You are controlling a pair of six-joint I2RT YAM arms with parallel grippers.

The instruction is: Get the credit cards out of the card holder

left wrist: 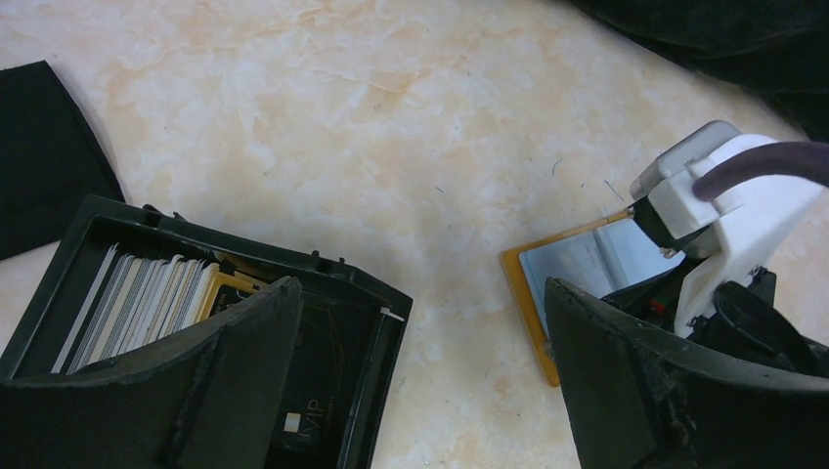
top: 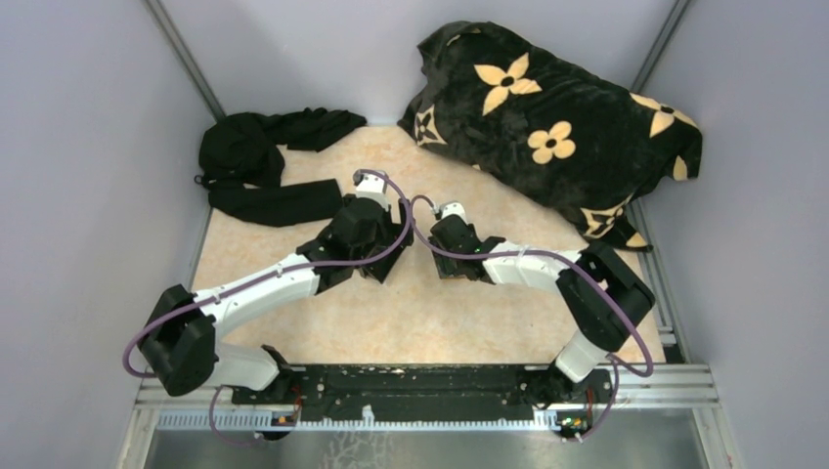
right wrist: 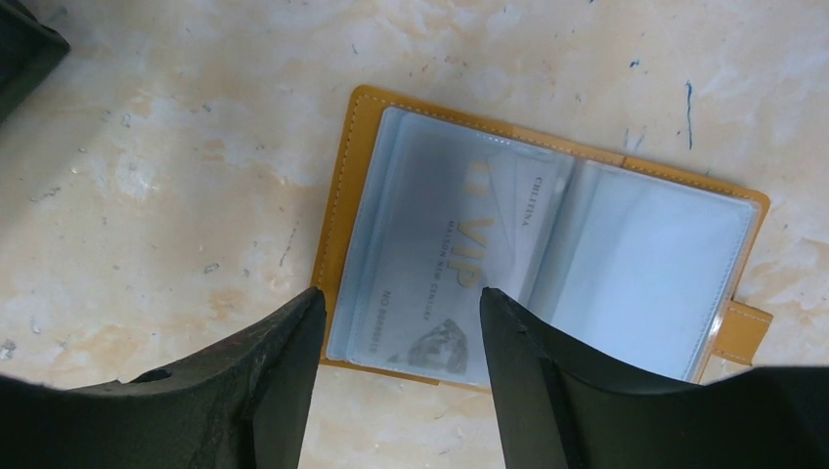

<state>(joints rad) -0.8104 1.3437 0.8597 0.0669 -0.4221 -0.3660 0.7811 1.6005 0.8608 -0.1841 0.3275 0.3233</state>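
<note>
The orange card holder lies open and flat on the table, its clear sleeves facing up. A silvery grey credit card marked VIP sits inside the left sleeve. The right sleeve looks pale blue and I cannot tell whether it holds a card. My right gripper is open and empty, just above the near edge of the holder, one finger on each side of the card's lower part. My left gripper is open and empty over bare table, with the holder to its right. In the top view the right gripper hides most of the holder.
A black open-topped box holding several cards stands to the left of the left gripper. Black cloth lies at the back left. A black flowered blanket fills the back right. Grey walls close in both sides.
</note>
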